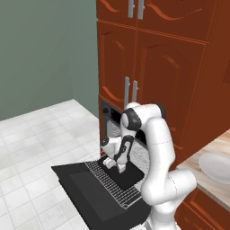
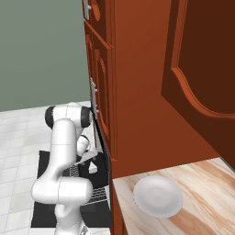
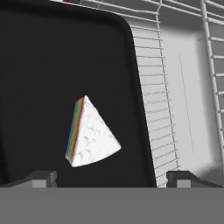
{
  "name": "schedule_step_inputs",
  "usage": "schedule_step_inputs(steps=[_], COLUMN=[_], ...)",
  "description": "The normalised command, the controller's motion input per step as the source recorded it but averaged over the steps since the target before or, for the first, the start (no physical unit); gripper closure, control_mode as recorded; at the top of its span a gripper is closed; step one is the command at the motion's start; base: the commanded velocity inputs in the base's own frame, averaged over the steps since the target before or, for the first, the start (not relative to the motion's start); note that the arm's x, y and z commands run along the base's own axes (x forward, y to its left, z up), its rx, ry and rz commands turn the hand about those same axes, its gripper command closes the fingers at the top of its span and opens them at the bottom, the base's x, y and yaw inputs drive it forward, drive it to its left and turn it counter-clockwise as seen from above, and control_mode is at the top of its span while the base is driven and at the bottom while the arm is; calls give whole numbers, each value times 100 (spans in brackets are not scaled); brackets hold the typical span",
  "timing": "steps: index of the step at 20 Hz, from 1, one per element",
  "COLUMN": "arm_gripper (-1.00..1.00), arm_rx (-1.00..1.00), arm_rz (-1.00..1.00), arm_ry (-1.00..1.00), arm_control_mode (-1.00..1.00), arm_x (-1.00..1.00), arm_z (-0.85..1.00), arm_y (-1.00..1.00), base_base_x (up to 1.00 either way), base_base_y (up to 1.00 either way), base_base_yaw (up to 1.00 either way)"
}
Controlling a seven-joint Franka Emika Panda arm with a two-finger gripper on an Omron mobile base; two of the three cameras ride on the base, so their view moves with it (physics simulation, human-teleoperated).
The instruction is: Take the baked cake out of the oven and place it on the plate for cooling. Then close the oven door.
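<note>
White cake wedge (image 3: 92, 138) with rainbow-striped side, black tray (image 3: 65, 78), white plate (image 2: 158, 196).

Baked cake (image 3: 89, 135): small white wedge, rainbow-striped side, lying flat on black tray.
Oven (image 1: 108, 117): black, set in red-brown cabinets.
Oven door (image 1: 85, 191): folded down flat (fully open).
Plate (image 2: 158, 195): white, round, on wood counter.

cake wedge (image 3: 91, 135): 1 | tray (image 3: 52, 65): 1 | plate (image 2: 157, 196): 1 | rack (image 3: 175, 87): 1
</note>
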Motion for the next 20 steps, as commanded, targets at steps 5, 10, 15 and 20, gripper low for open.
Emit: schedule_step_inputs(steps=[5, 10, 15, 20], arm_gripper=[-100, -100, -100, -100], arm_rx=[0, 0, 0, 0], arm_rz=[13, 13, 12, 10], arm_ry=[7, 7, 8, 5], arm_control_mode=[-100, -100, -100, -100], arm_x=[19, 7, 11, 15], arm_z=[-12, -19, -17, -14], arm_y=[0, 2, 0, 0], base_base_x=[0, 0, 0, 0], base_base_y=[0, 0, 0, 0], base_base_yaw=[0, 0, 0, 0])
